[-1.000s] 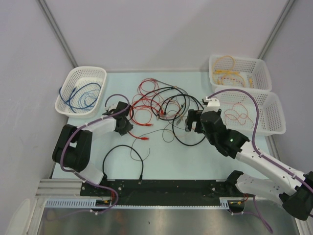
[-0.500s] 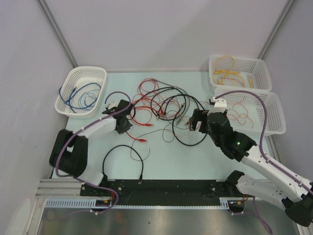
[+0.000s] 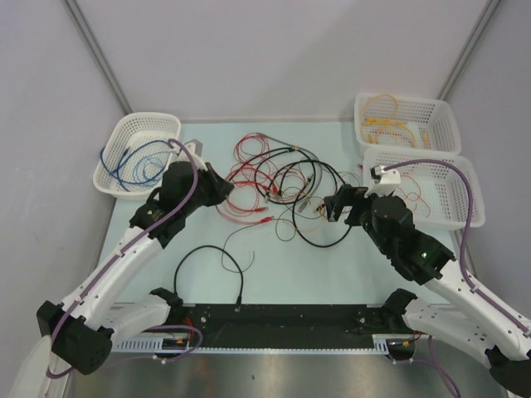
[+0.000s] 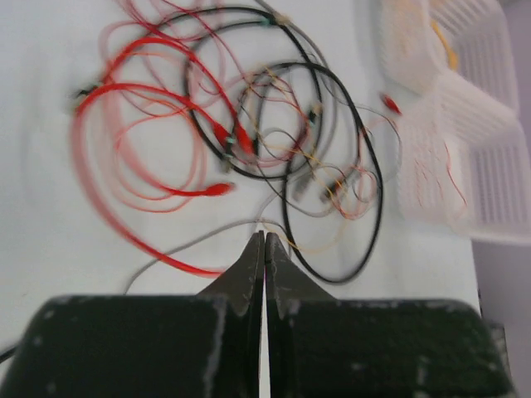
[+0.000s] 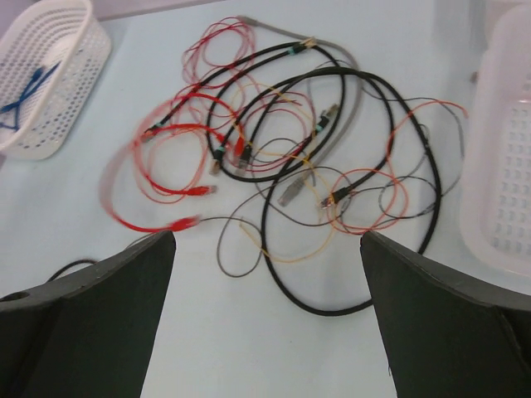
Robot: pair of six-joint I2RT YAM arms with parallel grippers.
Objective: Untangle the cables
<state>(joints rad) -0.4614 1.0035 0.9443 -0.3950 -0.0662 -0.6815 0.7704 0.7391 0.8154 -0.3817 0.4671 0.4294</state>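
From above, you are partway through. A blue lead sits in the left basket (image 3: 149, 116), yellow ones in the far right basket (image 3: 448, 124), thin red ones in the near right basket (image 3: 473, 199). One black loop (image 3: 207, 247) lies apart, near the arm bases. The cables (image 3: 282, 178) left to sort are red, black, grey and orange. They cross one another in a knot at the middle of the counter (image 3: 332, 265), so most of the separating looks undone.

Your left hand (image 3: 217, 189) is at the knot's left edge and your right hand (image 3: 333, 205) at its right edge.

In the left wrist view, the left hand (image 4: 264, 245) has its fingers pressed together. A red strand (image 4: 166, 257) runs close to their tips. You cannot tell whether it is pinched, though its blur suggests it is being dragged.

In the right wrist view, the right hand (image 5: 267, 240) has its fingers spread wide apart with nothing between them. It hangs over the near side of the knot.

Compared with a second ago, your left arm has lifted and stretched out, carrying its hand farther from the bases. The red plug end near it has shifted with it. Your right hand has drifted slightly right, and the rest of the knot looks unchanged.
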